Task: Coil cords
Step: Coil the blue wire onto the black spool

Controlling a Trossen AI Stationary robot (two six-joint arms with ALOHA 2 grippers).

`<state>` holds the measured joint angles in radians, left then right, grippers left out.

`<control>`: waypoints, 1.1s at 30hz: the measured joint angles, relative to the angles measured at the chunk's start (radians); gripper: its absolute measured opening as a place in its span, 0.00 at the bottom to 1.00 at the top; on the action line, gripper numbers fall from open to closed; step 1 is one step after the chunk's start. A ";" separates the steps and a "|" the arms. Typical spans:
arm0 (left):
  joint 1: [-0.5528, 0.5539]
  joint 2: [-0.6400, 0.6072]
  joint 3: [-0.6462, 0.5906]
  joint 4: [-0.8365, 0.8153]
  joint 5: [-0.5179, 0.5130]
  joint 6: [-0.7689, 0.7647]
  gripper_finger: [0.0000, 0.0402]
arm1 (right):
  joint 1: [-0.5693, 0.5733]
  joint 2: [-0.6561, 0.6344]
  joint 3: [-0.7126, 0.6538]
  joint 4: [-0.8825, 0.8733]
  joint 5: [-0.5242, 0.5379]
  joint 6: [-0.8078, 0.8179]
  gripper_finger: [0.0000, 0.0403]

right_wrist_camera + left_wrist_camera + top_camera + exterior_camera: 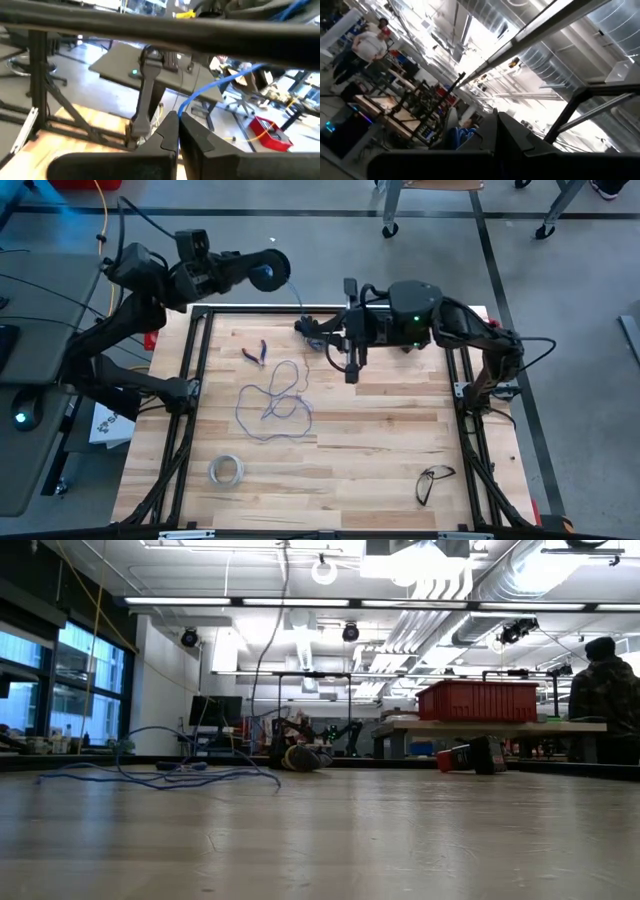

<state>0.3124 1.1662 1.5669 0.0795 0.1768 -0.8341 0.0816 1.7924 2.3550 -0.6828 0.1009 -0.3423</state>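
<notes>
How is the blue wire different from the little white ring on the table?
The blue wire is long and thin and sprawls in loose, messy loops; the white ring is one small, neat circle. The wire lies around the middle of the wooden table, while the ring sits nearer the front left corner. The ring lies flat on the table, but part of the wire is held up.

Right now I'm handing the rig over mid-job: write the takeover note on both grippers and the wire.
Left gripper: shut on the dark spool, raised beyond the table's far edge.
Right gripper: shut on the thin blue wire, near the far edge.
Most of the wire lies in loose loops on the wooden table.
Done: spool and wire gripped. Left: nearly all the coiling.
Pliers, tape ring and glasses untouched.
</notes>
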 joint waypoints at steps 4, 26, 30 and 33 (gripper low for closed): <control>0.027 -0.015 0.000 0.037 -0.017 -0.019 0.00 | 0.005 -0.013 0.000 -0.048 0.004 0.009 0.00; 0.080 0.060 -0.001 0.284 -0.034 0.068 0.00 | 0.004 0.018 -0.014 -0.120 0.035 0.073 0.00; 0.101 0.058 0.000 0.291 0.022 0.114 0.00 | 0.004 0.018 -0.014 -0.137 0.095 0.076 0.04; 0.113 0.059 0.000 0.289 0.025 0.140 0.00 | -0.002 0.018 -0.015 -0.164 0.137 0.076 0.14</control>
<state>0.4252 1.2255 1.5669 0.3687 0.2016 -0.6941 0.0796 1.8107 2.3402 -0.8472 0.2380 -0.2663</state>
